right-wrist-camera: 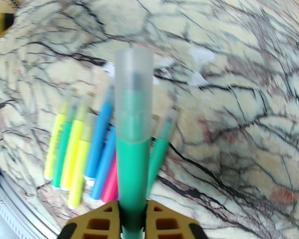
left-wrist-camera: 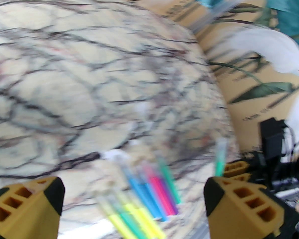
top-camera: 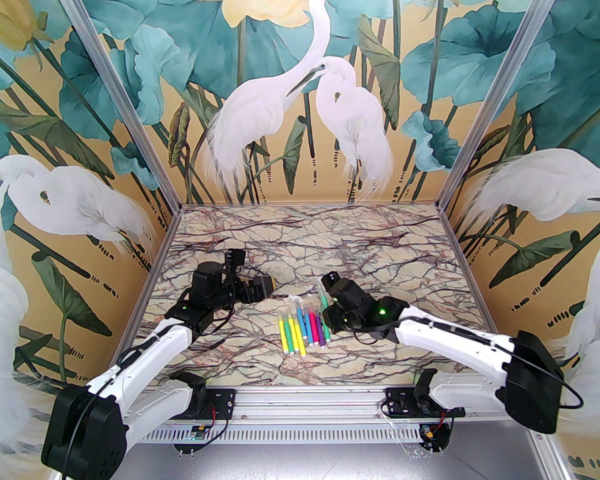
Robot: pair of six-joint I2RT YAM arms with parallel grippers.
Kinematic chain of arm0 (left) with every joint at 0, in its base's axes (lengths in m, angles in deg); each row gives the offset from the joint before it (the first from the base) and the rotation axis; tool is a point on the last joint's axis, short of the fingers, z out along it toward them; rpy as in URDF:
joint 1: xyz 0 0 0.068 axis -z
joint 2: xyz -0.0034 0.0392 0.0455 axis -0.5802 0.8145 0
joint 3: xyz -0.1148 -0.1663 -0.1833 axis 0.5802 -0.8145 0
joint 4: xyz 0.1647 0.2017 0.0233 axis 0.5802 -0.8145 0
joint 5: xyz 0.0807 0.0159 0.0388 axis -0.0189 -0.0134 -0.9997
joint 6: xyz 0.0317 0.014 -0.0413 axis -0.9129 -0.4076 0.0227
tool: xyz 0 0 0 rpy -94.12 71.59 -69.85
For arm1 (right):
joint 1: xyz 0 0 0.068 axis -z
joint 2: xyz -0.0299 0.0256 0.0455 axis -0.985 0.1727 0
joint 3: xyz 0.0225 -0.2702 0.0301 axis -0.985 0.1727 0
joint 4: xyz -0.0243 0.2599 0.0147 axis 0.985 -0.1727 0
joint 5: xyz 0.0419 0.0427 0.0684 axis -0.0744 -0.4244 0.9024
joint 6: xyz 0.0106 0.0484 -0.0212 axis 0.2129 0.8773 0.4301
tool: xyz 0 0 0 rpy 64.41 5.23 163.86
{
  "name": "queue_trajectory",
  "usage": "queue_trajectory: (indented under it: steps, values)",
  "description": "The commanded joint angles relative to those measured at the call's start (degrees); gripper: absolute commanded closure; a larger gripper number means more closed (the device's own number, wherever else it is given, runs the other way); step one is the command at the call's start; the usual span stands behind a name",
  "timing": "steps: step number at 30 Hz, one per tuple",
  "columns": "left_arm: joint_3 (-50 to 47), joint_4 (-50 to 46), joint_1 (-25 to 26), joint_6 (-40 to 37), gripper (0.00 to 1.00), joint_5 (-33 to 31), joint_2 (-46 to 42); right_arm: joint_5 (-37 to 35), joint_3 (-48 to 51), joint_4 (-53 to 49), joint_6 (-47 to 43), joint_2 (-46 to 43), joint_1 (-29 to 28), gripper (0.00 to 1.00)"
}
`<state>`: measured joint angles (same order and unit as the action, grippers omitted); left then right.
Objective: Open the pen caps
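**Right wrist: green pen (right-wrist-camera: 132,163) clamped, cap (right-wrist-camera: 134,91) on**

I am seeing the row of pens (top-camera: 302,330) lying on the table (top-camera: 380,248), a little in from the middle of its near edge. Just beyond the row's right end, my right gripper (right-wrist-camera: 132,215) is clamping the green pen, cap sitting over its tip. Farther left, my left gripper (left-wrist-camera: 133,200) is hovering, fingers spread wide.

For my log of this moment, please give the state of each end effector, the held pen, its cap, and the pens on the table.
left end effector: open, holding nothing.
right end effector: shut on the green pen.
green pen: held above the table, cap end pointing away from the wrist.
pen cap: on the green pen, not pulled off yet.
other pens: lying side by side on the table; caps seem on, but the views are blurred.
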<state>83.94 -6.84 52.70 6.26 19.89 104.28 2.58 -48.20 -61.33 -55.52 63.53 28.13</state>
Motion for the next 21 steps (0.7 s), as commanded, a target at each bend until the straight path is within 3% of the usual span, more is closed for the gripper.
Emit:
queue_trajectory:
  steps: [1,6,13,21]
  values:
    - [1.7,7.9,0.4,3.4,0.04,11.8,1.4,2.7,0.5,5.0,-2.5,-1.8,0.0,0.87]
    - [1.2,13.8,1.1,6.2,0.05,19.6,3.0,5.2,-0.4,7.5,-3.5,-2.4,0.0,0.87]
    - [1.8,17.8,4.0,7.2,0.08,22.4,4.7,7.8,-2.5,8.4,-4.9,-0.9,0.0,0.87]
    - [2.6,24.4,6.3,9.5,0.19,23.5,9.9,10.5,-3.8,11.1,-5.0,-0.6,-0.1,0.87]
